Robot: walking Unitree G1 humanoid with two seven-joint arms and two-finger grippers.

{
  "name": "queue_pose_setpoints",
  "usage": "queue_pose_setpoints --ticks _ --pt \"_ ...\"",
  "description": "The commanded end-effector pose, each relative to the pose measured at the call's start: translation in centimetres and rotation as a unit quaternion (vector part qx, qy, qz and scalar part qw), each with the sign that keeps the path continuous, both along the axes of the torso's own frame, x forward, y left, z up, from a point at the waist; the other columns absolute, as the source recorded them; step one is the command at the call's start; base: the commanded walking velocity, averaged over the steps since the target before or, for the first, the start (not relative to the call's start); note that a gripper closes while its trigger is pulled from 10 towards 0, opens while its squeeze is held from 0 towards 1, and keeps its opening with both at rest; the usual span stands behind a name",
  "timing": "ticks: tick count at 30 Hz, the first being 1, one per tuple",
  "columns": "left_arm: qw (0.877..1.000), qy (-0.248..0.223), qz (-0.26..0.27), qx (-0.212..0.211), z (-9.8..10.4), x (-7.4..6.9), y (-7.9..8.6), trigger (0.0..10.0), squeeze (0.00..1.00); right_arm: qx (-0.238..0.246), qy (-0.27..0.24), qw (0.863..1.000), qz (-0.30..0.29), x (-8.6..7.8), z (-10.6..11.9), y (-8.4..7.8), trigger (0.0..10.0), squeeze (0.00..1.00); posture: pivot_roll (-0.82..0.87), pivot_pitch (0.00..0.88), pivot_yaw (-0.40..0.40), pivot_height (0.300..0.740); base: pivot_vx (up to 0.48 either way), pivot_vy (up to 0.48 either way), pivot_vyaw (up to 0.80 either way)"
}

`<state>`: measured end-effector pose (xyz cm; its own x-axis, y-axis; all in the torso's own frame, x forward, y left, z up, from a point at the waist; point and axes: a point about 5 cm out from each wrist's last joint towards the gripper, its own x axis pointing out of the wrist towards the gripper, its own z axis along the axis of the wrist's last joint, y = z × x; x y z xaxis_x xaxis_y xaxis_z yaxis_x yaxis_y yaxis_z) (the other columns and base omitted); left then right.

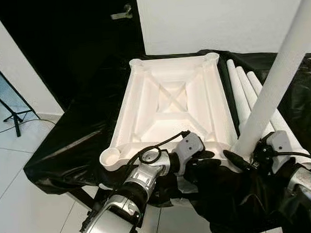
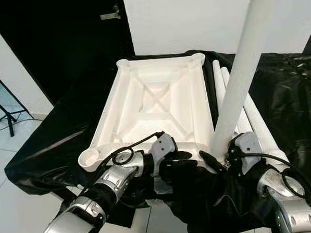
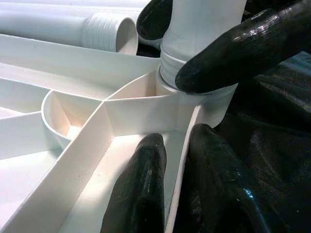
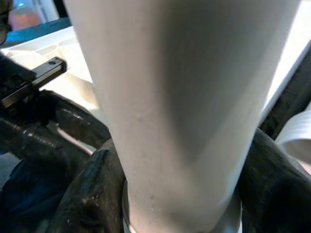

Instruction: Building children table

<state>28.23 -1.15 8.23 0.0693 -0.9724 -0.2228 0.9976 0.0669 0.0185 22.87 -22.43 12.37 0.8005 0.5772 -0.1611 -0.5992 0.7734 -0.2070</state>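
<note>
A white tabletop [image 1: 170, 95] lies upside down on a black cloth, ribs and corner sockets facing up. A white leg [image 1: 278, 73] stands upright in the near right socket [image 3: 204, 102]. My right gripper [image 1: 246, 156] is shut on the leg's base, one black finger [image 4: 92, 194] on each side of it. My left gripper [image 1: 204, 158] sits at the near rim just left of that socket. In the left wrist view its fingers [image 3: 138, 194] are shut on the rim wall. Three spare legs [image 1: 243, 91] lie along the tabletop's right side.
The black cloth [image 1: 78, 136] hangs over the support's near and left edges above a tiled floor. An empty round socket [image 1: 112, 157] is at the near left corner. A dark door with a handle [image 1: 121, 14] is behind, and a tripod stand [image 1: 9, 111] at far left.
</note>
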Motion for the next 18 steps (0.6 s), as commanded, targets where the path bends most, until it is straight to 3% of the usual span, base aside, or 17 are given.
queue_pose_setpoints --ticks 1,9,13,18 --pt "0.993 0.081 -0.073 0.047 -3.3 -2.5 0.8 10.0 0.0 0.003 0.031 0.999 0.016 -0.3 -0.9 -0.1 0.0 0.0 0.08 0.0 0.044 0.74 0.0 0.0 0.0" --pt "0.993 0.081 -0.073 0.047 -3.3 -2.5 0.7 10.0 0.0 0.009 0.037 0.999 0.009 -0.5 -1.3 0.2 0.0 0.0 0.07 0.0 0.044 0.74 0.0 0.0 0.0" --pt "0.993 0.08 -0.074 0.045 -3.2 -2.5 0.7 10.0 0.0 0.061 -0.026 0.987 -0.143 -0.7 -1.4 2.4 0.0 0.0 0.08 0.0 0.046 0.74 0.0 0.0 0.0" --pt "0.993 0.08 -0.073 0.046 -3.2 -2.4 0.8 10.0 0.0 0.078 -0.053 0.968 -0.234 -2.0 -1.8 2.6 0.0 0.0 0.08 0.0 0.047 0.74 0.0 0.0 0.0"
